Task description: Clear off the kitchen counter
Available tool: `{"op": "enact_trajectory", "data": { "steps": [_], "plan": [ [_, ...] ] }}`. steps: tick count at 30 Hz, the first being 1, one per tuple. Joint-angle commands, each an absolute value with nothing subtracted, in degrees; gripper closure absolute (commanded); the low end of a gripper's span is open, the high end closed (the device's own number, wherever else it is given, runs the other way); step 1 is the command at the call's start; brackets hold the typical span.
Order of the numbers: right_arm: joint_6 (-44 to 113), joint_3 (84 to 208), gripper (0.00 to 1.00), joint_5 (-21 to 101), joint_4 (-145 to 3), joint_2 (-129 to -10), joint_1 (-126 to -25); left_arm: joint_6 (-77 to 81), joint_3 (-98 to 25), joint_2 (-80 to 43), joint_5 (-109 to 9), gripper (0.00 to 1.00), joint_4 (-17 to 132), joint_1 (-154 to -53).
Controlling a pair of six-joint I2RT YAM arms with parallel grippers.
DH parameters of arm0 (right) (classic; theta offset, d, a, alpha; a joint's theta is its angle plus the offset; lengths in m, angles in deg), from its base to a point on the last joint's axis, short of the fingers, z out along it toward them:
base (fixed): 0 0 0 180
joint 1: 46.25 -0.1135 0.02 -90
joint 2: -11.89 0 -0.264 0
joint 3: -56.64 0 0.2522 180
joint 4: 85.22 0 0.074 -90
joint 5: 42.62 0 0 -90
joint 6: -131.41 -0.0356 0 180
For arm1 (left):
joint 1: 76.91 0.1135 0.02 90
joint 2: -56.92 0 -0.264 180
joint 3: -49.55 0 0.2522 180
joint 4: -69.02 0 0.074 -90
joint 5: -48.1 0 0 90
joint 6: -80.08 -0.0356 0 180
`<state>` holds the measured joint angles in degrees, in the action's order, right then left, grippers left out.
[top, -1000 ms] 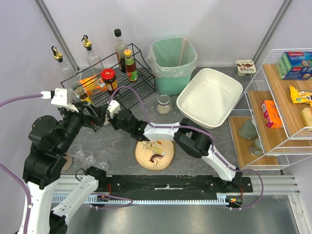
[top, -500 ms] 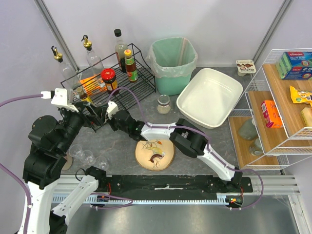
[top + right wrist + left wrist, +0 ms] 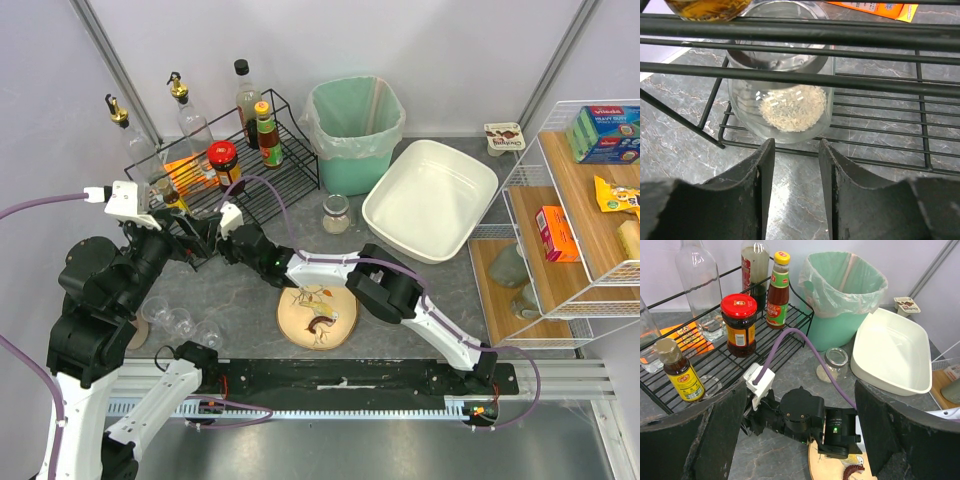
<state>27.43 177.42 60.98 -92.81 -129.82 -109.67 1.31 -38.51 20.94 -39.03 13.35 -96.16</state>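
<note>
The kitchen counter (image 3: 250, 295) is a dark grey mottled worktop. My right gripper (image 3: 796, 145) reaches under the low front of the black wire rack (image 3: 290, 160). Its jaws are open, with only bare counter between them. A glass jar with rice grains (image 3: 782, 100) stands on the rack's bottom wires just beyond the fingertips, apart from them. My left gripper (image 3: 800, 390) hangs wide open and empty above the right arm's wrist (image 3: 805, 415). Another small jar (image 3: 336, 212) and a round wooden plate with a bird picture (image 3: 318, 317) sit on the counter.
The rack holds sauce bottles and a red-lidded jar (image 3: 223, 162). Behind stand a green bin (image 3: 355, 130) and a white tub (image 3: 430, 200). Small clear glasses (image 3: 180, 320) stand near the left arm. A wire-and-wood shelf (image 3: 570, 230) with boxes is at the right.
The right arm has slid a little to the left, toward the rack's front. The left arm has not moved.
</note>
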Motion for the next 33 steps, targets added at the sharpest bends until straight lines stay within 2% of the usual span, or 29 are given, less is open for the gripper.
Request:
{"op": "enact_trajectory", "data": {
  "steps": [1, 5, 9, 14, 18, 25, 33],
  "plan": [
    [27.3, 174.8, 0.49, 63.3, -94.9, -127.2, -109.7, 1.0, -39.2, 20.9, -39.0, 0.07, 13.4, -96.1],
    [27.9, 163.2, 0.38, 62.9, -99.1, -119.0, -109.8, 1.2, -39.0, 21.0, -39.4, 0.07, 13.2, -96.0],
    [28.7, 154.4, 0.27, 64.4, -96.5, -109.2, -109.7, 1.5, -38.6, 21.0, -40.1, 0.07, 13.2, -96.2],
    [29.6, 149.6, 0.02, 69.8, -84.2, -98.5, -109.4, 2.2, -38.0, 20.9, -41.6, 0.07, 13.2, -96.1],
    [28.6, 147.1, 0.02, 76.5, -74.2, -92.2, -107.6, 2.6, -37.5, 21.2, -44.4, 0.07, 13.2, -96.0],
    [21.8, 141.3, 0.02, 88.2, -68.7, -85.5, -102.5, 3.9, -36.5, 21.3, -47.2, 0.07, 13.2, -96.1],
    [17.8, 144.3, 0.02, 88.1, -66.1, -90.5, -96.1, 4.9, -36.3, 21.0, -48.0, 0.07, 13.2, -96.1]
  ]
}}
